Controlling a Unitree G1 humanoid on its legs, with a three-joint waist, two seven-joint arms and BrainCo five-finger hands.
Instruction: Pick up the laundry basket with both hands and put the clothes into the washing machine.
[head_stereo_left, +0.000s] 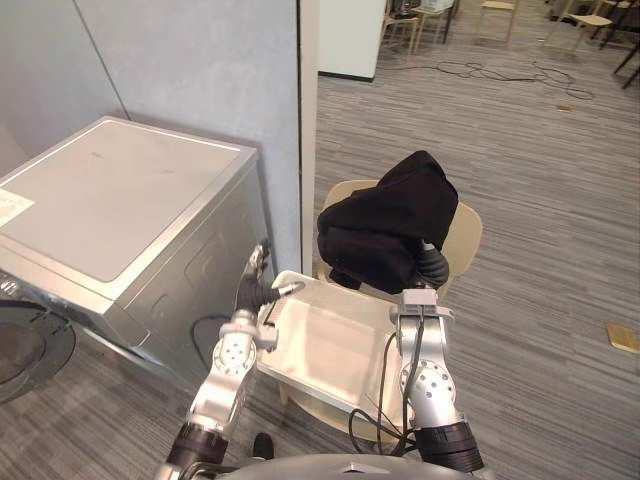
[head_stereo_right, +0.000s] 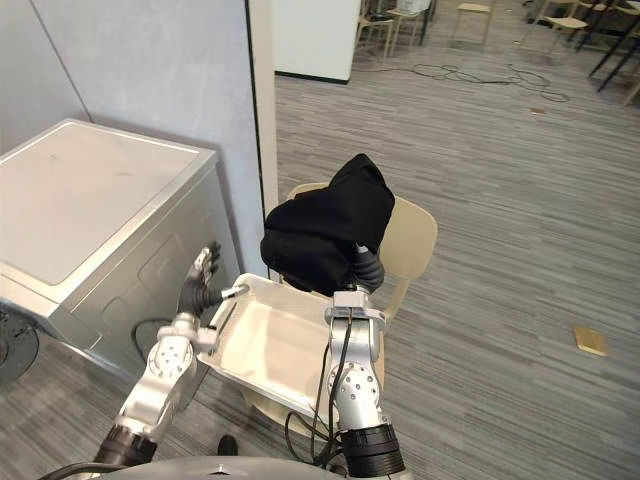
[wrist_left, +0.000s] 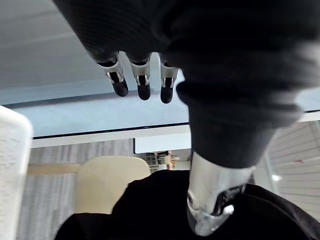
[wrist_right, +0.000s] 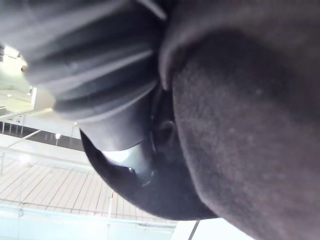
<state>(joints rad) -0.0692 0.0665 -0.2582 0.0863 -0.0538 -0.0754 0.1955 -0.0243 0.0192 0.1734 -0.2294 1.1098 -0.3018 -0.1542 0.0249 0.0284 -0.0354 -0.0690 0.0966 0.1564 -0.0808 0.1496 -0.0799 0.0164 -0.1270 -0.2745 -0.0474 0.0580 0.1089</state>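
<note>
There's the silver washing machine (head_stereo_left: 110, 200) on the left, door open, up against the grey wall panel (head_stereo_left: 190, 70). Right of it sits the beige chair (head_stereo_left: 466, 236), and on its seat the white laundry basket (head_stereo_left: 330, 345), near edge hanging over. The black clothes (head_stereo_left: 385, 225) are up in the air above the basket's far right corner, bunched over the right hand (head_stereo_left: 432, 266), which is closed on the cloth, holding it up. The left hand (head_stereo_left: 252, 285) stands at the basket's left rim, fingers straight and spread, holding nothing.
</note>
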